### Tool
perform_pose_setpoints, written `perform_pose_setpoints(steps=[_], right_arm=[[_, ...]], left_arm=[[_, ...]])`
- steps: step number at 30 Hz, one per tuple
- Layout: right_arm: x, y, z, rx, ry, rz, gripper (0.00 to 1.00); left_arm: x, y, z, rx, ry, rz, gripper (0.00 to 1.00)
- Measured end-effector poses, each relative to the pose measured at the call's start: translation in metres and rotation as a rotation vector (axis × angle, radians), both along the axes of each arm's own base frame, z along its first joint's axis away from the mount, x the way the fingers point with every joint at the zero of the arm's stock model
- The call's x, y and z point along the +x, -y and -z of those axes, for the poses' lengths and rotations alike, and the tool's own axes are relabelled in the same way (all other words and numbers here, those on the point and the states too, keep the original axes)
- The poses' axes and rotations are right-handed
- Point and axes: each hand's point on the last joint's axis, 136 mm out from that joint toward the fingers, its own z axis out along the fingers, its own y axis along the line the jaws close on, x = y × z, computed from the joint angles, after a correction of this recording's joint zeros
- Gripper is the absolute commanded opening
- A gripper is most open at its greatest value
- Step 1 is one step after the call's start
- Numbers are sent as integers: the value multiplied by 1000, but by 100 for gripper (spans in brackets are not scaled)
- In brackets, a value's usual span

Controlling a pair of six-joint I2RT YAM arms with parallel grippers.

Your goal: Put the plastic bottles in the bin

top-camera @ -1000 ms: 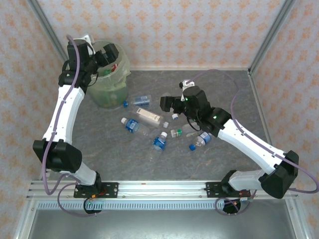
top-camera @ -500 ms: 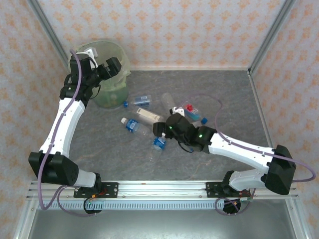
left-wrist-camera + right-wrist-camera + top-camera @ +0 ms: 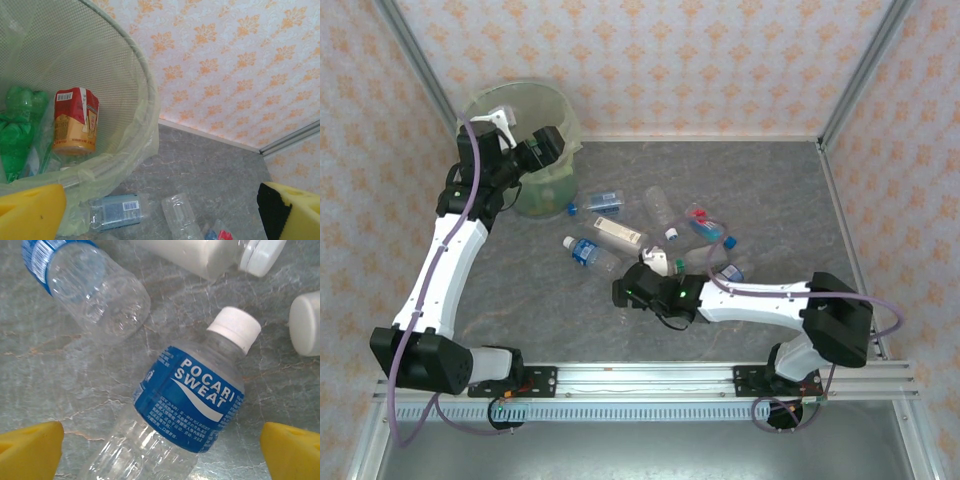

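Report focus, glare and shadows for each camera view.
Top external: even, diffuse light, only soft shadows on the table, everything sharp. Left wrist: the bin mesh is crisp, while the left fingers at the bottom corners look slightly soft. Right wrist: the Pocari Sweat bottle label reads sharply, with mild glare on the clear plastic; the right fingers are soft-edged.

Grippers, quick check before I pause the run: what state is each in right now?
Left gripper: open, holding nothing, beside the bin.
Right gripper: open, holding nothing, above the Pocari Sweat bottle.
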Motion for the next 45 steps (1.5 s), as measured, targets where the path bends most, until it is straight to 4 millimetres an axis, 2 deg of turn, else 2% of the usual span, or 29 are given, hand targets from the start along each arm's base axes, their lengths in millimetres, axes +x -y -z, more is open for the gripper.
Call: perform_pose_setpoints(steps=[8,22,29,39,45], right_arm=[[-3,3,24,-47,-43,17,100],[-18,39,57,-172,-98,29,89],[-19,39,58,-174,-89,13,87],[-13,34,51,-216,-31,-80,93],[-10,31,47,-247,-8,-161,90]], left_arm=[[-2,1,-1,-3,2,7,99],[-2,1,-1,-3,2,7,99],[-2,2,-1,-11,0,8,99],[-2,5,-1,-16,-1,24,99],[-3,6,-1,-18,-1,29,99]])
